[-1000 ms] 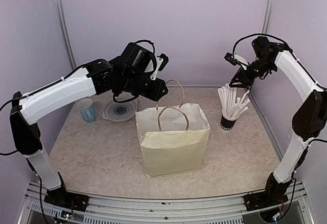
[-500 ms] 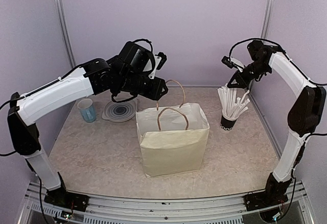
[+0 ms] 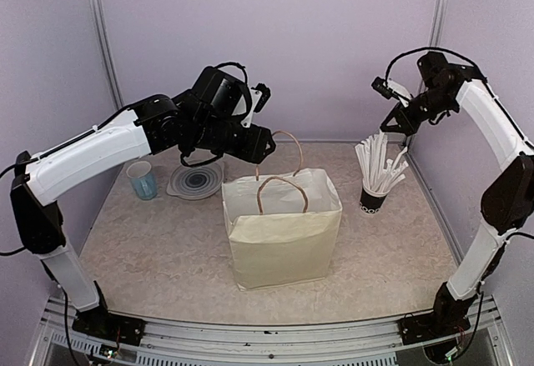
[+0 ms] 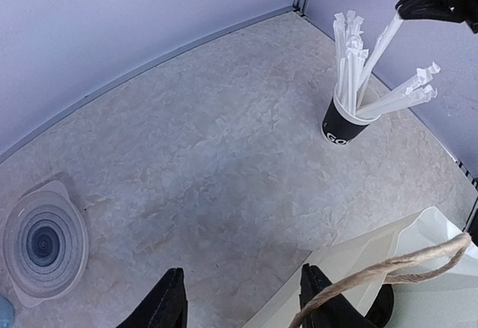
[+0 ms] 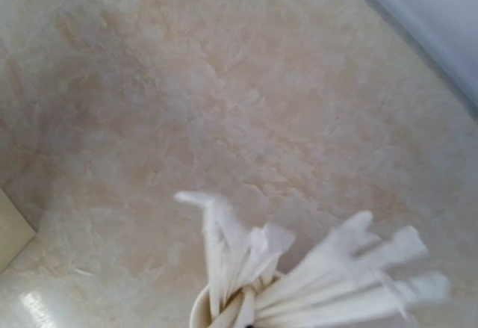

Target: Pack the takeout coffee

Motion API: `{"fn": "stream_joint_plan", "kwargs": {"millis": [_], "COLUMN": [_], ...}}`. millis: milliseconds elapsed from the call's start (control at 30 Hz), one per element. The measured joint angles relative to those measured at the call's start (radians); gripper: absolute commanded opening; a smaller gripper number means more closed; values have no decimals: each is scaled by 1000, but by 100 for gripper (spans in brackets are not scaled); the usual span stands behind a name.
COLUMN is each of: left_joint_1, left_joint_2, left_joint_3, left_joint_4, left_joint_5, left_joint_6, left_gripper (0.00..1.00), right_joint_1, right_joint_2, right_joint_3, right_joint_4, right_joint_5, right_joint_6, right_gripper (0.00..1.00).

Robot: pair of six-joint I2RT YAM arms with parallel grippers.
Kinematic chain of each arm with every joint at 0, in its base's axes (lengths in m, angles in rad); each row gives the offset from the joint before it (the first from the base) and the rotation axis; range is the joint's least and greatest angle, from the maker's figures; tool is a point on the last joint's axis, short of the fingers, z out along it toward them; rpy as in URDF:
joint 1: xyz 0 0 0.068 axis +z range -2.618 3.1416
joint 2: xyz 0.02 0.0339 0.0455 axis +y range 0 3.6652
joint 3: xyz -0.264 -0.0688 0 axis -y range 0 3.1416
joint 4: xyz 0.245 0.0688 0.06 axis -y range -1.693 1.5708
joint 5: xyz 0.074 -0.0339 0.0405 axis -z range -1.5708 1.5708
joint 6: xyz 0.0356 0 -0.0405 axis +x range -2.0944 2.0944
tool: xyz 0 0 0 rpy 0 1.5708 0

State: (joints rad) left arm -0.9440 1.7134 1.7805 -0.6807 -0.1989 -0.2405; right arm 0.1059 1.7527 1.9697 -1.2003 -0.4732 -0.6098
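Note:
Of the two lidded black takeout coffee cups, only part of one lid shows, inside the bag in the left wrist view. The cream paper bag (image 3: 284, 233) with twine handles stands open mid-table, and its rim shows in the left wrist view (image 4: 418, 268). My left gripper (image 3: 260, 145) is open and empty above the bag's back left corner (image 4: 243, 272). My right gripper (image 3: 399, 126) hangs over the black cup of white straws (image 3: 373, 198). In the left wrist view its tips (image 4: 403, 8) pinch the top of one straw that still reaches into that cup (image 4: 340, 122). The right wrist view shows blurred straws (image 5: 224, 309) and no fingers.
A small translucent blue cup (image 3: 143, 180) stands at the back left. Beside it lies a round grey ribbed disc (image 3: 196, 181), also in the left wrist view (image 4: 45, 242). Purple walls close the back and sides.
My right gripper has shifted slightly up above the straw cup. My left arm has barely moved.

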Motion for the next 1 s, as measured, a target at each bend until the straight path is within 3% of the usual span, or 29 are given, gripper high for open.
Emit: {"fn": "stream_joint_plan", "kwargs": {"millis": [267, 600, 800, 1000], "left_joint_1": [0, 1, 7, 10], "left_joint_2": [-5, -34, -82, -124], "left_joint_3": [0, -1, -10, -60], "left_joint_4": [1, 0, -3, -8], "left_joint_5": [-8, -24, -45, -63], "left_joint_6": [9, 9, 5, -19], "left_gripper": [57, 59, 59, 60], "right_joint_1": [0, 26, 63, 152], "right_joint_2": [-204, -344, -373, -436], "right_joint_3": [188, 300, 296, 116], "right_joint_4": [-90, -133, -99, 11], "right_joint_5": [-36, -363, -525, -593], "right_joint_6": [-18, -13, 33, 98], "right_gripper": [0, 0, 0, 0]}}
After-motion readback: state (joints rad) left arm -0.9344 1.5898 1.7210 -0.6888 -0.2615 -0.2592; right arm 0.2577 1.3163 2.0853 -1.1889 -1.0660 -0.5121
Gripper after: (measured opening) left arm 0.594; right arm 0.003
